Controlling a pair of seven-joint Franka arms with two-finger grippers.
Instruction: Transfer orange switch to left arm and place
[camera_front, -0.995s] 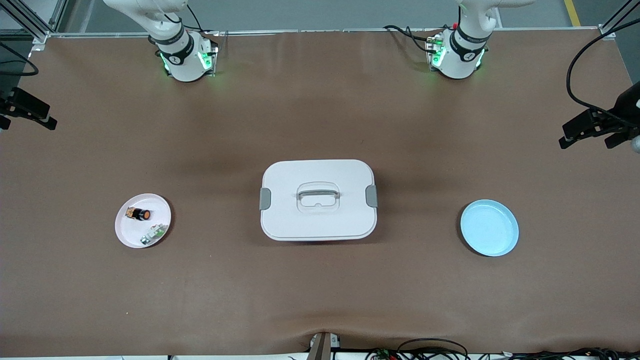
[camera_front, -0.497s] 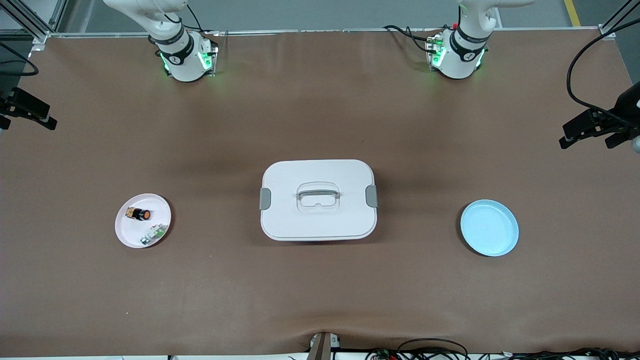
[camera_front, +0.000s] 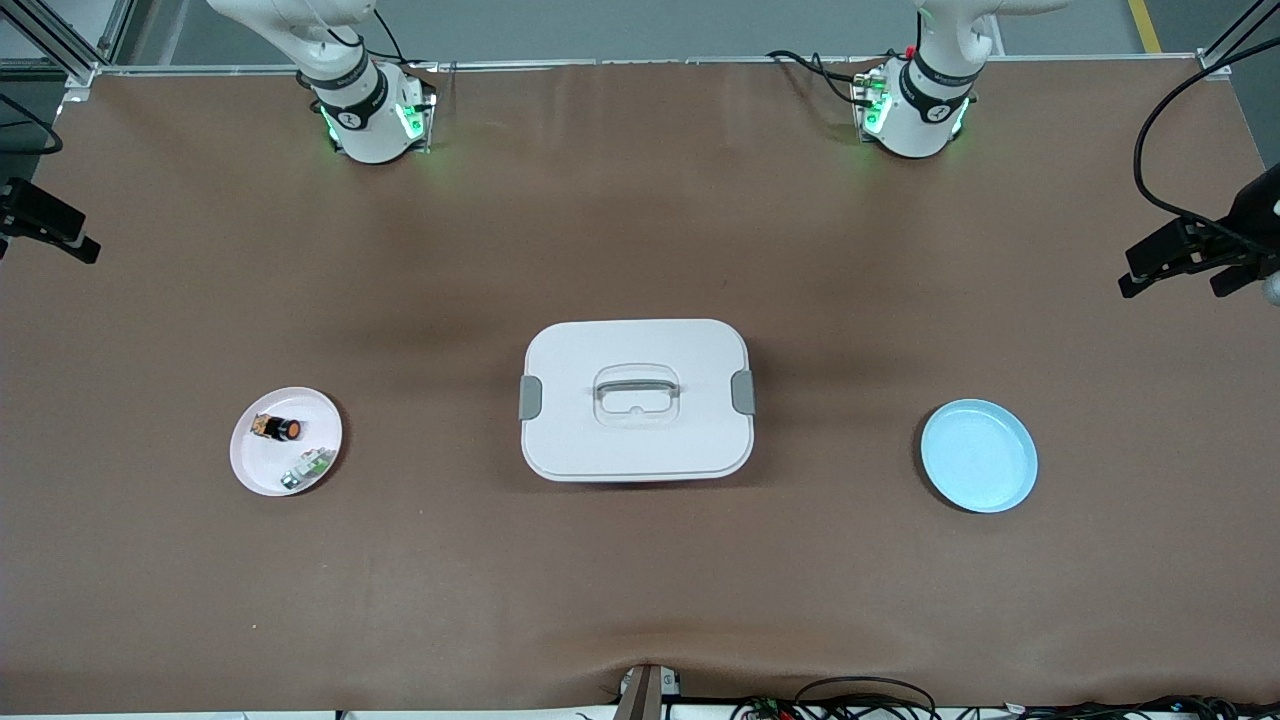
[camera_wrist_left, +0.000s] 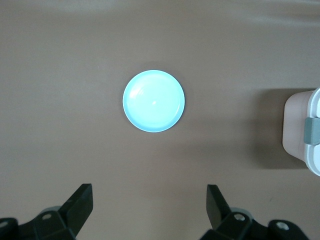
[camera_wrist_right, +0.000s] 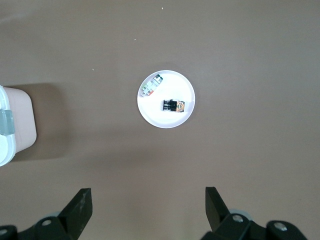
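Brown tabletop lies bare nearest the camera; next come three things in a rough row across the middle: a pink plate (camera_front: 286, 441) toward my right arm's end, the box (camera_front: 636, 399) in the centre, and a blue plate (camera_front: 978, 455) toward my left arm's end. The switch (camera_front: 279, 428) lies on its side on the pink plate, orange cap showing, with a green-and-white part (camera_front: 307, 466) just beside it on the same plate, nearer the camera. Farthest off are my two bases, and both arms are raised high. My right gripper (camera_wrist_right: 148, 207) hangs well above the table near the pink plate, fingers spread wide and holding nothing; my left gripper (camera_wrist_left: 150, 206) hangs likewise near the blue plate, also wide open and empty. I judge the task has not begun: nothing is picked up. The next move, as I see it, is for my right arm to come down over the pink plate and close on the switch alone, leaving its neighbour, then carry it toward a handover, keeping clear of the box.
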